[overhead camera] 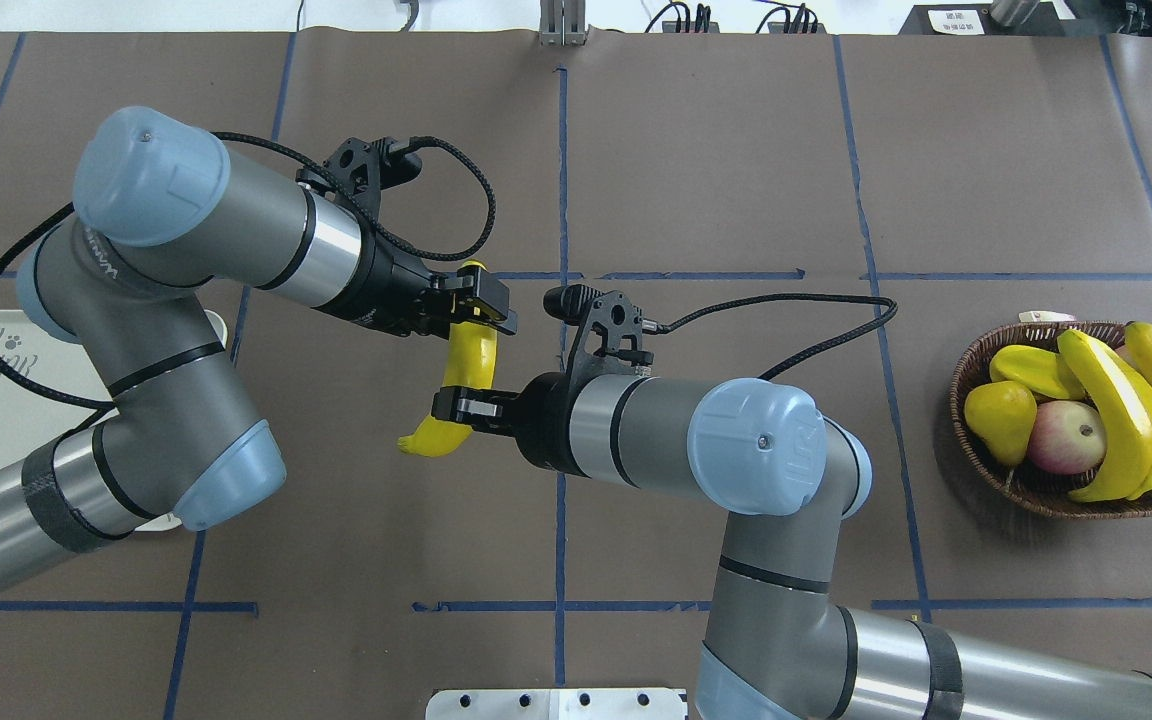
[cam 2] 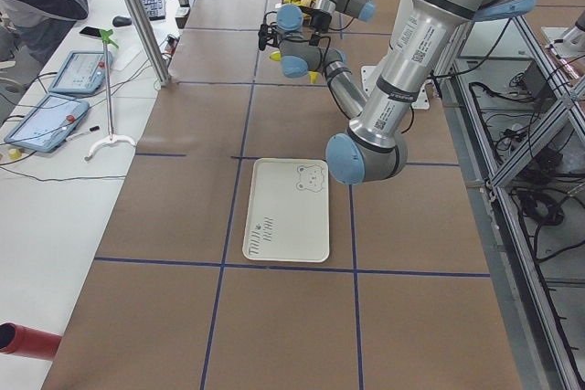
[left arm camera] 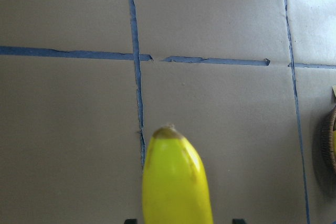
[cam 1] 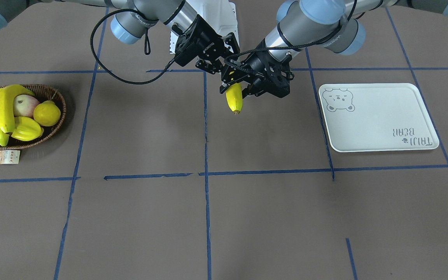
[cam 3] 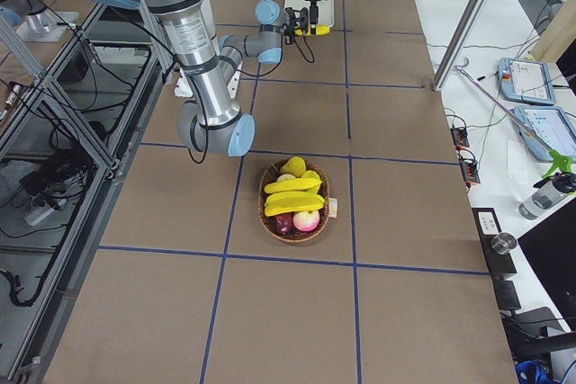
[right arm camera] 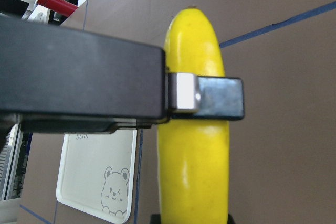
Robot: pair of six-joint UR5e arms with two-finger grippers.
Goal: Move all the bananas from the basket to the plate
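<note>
We see one glossy yellow banana (overhead camera: 469, 365) held off the table, its curve lying level. The left gripper (overhead camera: 481, 312) is closing on its far end and the right gripper (overhead camera: 458, 408) clamps its near end. Three more bananas (cam 1: 2, 112) lie heaped in the brown wicker basket (cam 1: 58, 97), well out past the right gripper. The pale, bear-marked plate (cam 1: 379, 116) lies flat, well apart on the left gripper's side.

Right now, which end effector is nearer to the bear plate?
Left, but only slightly. The right grips one banana in the air and the left is closing on it, apart from the plate. The left end effector is on the banana's plate side, the right end effector on its basket side.
</note>
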